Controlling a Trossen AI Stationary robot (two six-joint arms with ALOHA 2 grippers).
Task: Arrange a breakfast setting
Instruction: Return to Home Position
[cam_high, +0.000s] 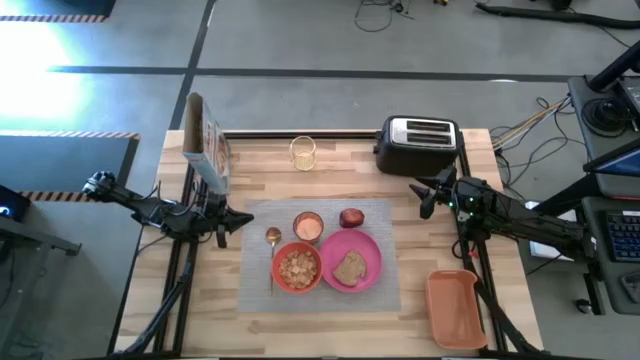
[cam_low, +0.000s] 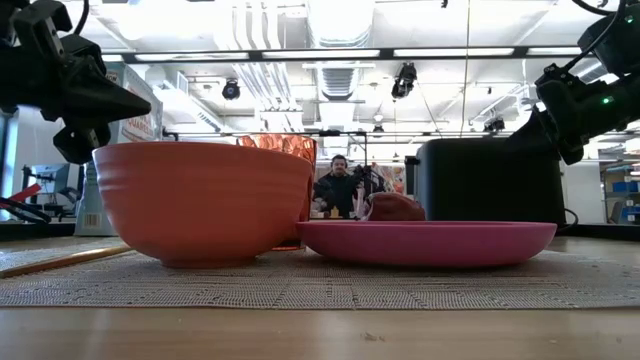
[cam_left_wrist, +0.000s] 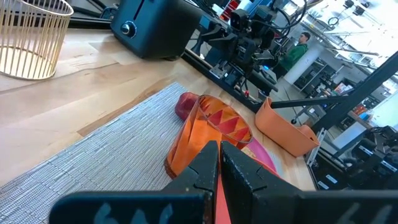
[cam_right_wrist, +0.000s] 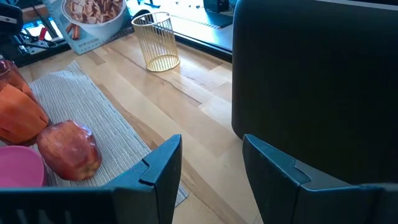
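Grey mat (cam_high: 380, 288) is laid centre frame, with pink plate (cam_high: 369, 246) and red-orange bowl (cam_high: 276, 270) set on it. Left claw (cam_high: 222, 232) is held narrow at the mat's left edge. Right claw (cam_high: 424, 198) is held partly open below toaster (cam_high: 418, 143).

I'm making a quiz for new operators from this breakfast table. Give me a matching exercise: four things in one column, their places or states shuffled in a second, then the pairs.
Things
1. brown toast slice
2. gold spoon
3. left gripper
4. right gripper

Places or states
A. open, close to the black-and-chrome toaster
B. on the grey rectangular mat, left of the red-orange bowl
C. on the round pink plate
D. shut, by the mat's left edge

Pairs: 1-C, 2-B, 3-D, 4-A
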